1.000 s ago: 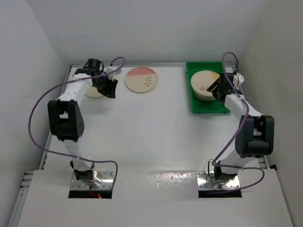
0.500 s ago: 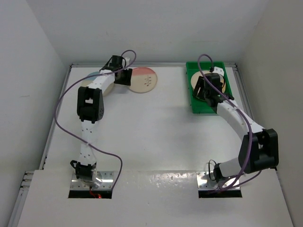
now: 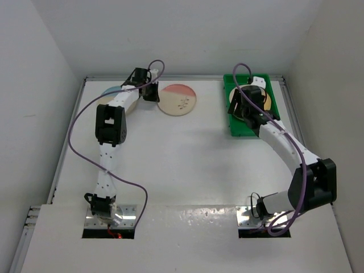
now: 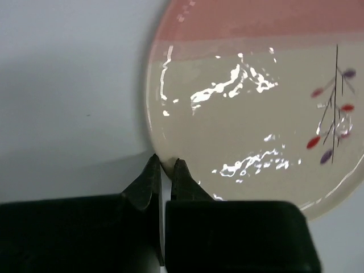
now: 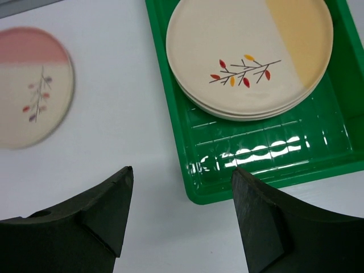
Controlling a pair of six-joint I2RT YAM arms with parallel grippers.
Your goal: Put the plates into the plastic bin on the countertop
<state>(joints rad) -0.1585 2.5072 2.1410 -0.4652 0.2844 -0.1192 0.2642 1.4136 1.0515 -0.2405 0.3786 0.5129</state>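
My left gripper (image 3: pixel 150 91) is shut on the near rim of a cream plate with a pink segment (image 3: pixel 178 99), which lies on the white countertop (image 3: pixel 182 165). In the left wrist view the fingertips (image 4: pixel 152 165) pinch the edge of that plate (image 4: pixel 256 102). My right gripper (image 5: pixel 182 173) is open and empty, and hovers over the near left corner of the green plastic bin (image 5: pixel 256 159). A stack of plates, the top one with a yellow segment (image 5: pixel 250 57), lies in the bin (image 3: pixel 236 129). The pink plate also shows in the right wrist view (image 5: pixel 34 88).
Another plate with a blue-green segment (image 3: pixel 112 91) lies at the back left, partly under my left arm. Raised edges and white walls close in the countertop on the left, back and right.
My left arm swung from the back-left plate to the pink plate, closed on its rim, and the plate has shifted slightly right. My right arm moved over the bin.
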